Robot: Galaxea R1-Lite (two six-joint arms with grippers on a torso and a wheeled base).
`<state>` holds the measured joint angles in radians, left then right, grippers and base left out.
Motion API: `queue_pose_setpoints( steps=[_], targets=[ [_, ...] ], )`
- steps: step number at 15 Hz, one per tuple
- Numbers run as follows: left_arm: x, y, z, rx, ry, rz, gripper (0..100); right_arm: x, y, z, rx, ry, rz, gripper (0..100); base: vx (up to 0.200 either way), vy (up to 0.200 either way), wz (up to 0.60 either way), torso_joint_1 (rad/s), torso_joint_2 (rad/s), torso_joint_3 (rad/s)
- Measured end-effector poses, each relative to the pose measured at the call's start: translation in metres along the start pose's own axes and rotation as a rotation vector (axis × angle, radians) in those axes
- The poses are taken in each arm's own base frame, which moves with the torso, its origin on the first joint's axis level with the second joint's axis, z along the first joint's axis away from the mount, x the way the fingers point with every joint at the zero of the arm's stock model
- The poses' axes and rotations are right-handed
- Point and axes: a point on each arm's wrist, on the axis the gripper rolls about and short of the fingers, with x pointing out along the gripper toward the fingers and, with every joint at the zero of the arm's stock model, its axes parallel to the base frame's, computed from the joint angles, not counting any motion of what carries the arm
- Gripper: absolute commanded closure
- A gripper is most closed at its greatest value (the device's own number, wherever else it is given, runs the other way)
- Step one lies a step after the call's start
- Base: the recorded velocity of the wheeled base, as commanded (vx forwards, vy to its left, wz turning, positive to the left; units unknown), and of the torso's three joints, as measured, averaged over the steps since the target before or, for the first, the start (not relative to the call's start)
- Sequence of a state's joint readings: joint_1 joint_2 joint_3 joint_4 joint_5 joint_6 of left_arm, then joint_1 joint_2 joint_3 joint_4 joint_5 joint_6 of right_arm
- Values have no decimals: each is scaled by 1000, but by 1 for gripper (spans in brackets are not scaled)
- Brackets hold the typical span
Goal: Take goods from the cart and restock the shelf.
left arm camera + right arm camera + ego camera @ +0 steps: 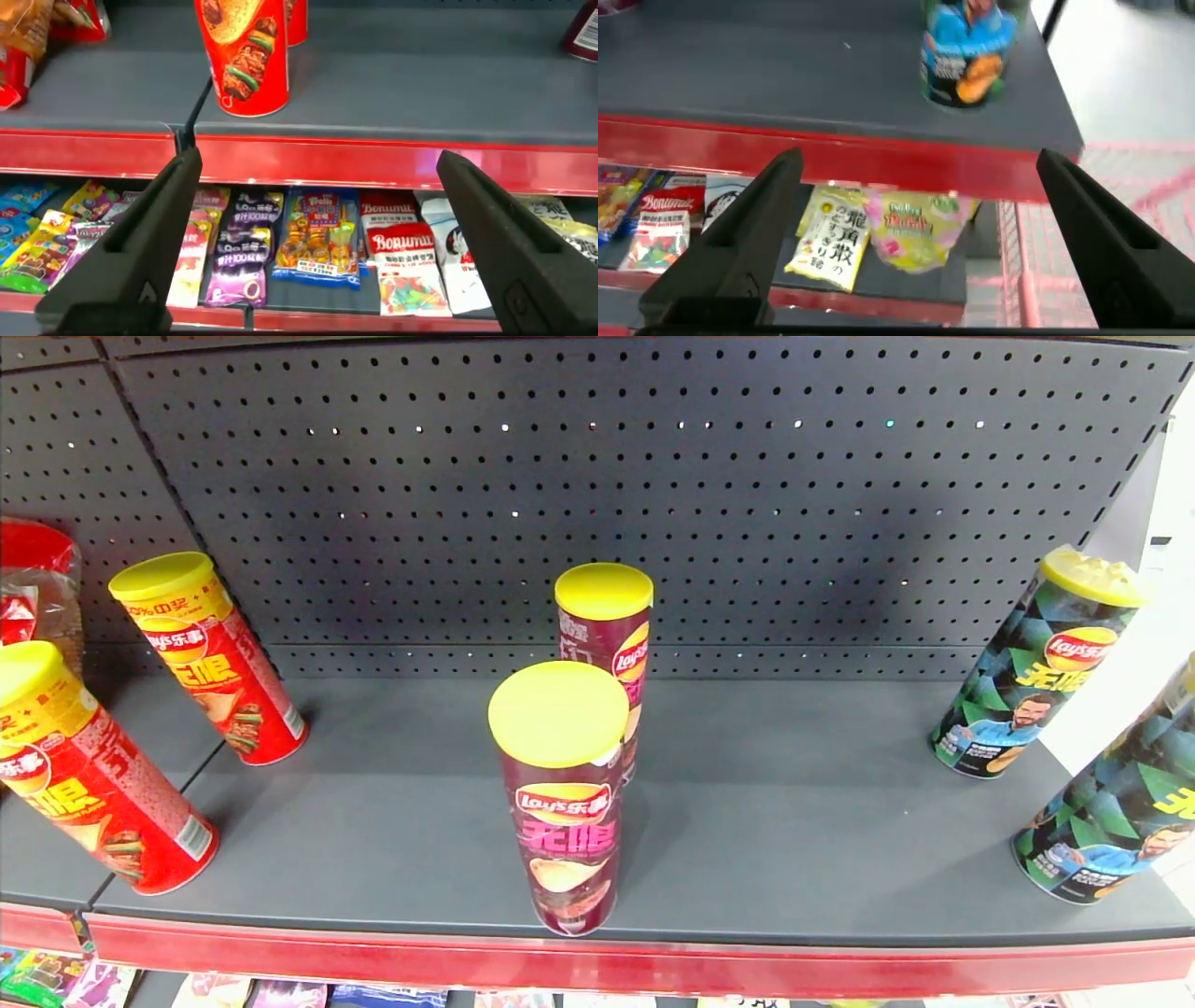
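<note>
Red cans [210, 658]: pair, left on shelf [794, 821].
Maroon cans [565, 803]: pair mid-shelf, front and back.
Green cans [1032, 663]: pair, right.
Left claw [320, 159]: spread wide, empty — facing shelf edge.
Right claw [920, 157]: spread wide, empty.

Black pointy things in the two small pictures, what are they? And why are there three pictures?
They are a robot's two grabbing hands, called end effectors. A camera on each wrist looks past them: the left end effector and the right end effector, both open and holding nothing. The big picture comes from a camera on the robot's head. It looks at a grey shelf with standing crisp cans: two red cans, two purple cans and two green-blue cans. Snack packets lie on the shelf below.
</note>
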<state>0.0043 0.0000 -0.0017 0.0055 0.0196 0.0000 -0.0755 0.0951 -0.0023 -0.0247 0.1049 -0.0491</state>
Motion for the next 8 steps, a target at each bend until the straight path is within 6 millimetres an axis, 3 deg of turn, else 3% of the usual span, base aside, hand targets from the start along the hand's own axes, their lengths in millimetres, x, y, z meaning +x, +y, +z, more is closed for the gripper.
queue_pose_setpoints(
  steps=[3,8],
  targets=[
    [0,0,0,0,-1,0,0,0,-2,-3,32,27,-82,0,0,0,0,0,0,0],
    [0,0,0,0,-1,0,0,-2,-2,-3,39,-1,58,0,0,0,0,0,0,0]
  ],
)
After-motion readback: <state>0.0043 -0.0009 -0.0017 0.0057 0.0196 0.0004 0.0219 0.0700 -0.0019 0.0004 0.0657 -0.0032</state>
